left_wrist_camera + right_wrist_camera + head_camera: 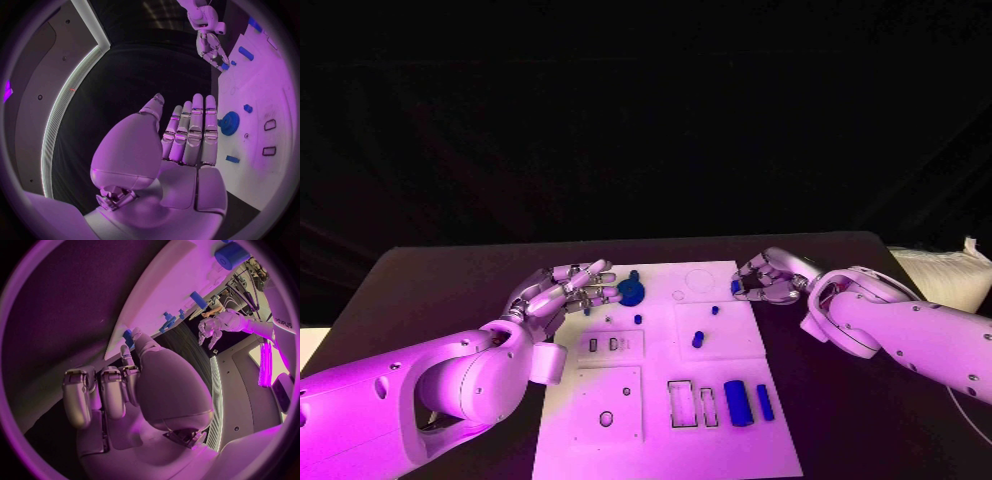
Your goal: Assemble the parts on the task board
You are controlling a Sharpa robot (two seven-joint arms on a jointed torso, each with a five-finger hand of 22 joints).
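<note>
The left hand is empty, its fingers straight and together, held well above and near the blue gear on the task board. The right hand pinches a small blue part at the board's edge. The gear looks light, stiff and smooth; I would take it by its toothed rim. The black bench lies bare round both hands

The task board is a white plate lying flat on the middle of the black table, with rectangular and round recesses cut into it. A blue gear-like round part sits near its far left corner. Small blue pegs stand toward its middle. Two blue blocks lie near its right edge, beside empty rectangular slots.
</note>
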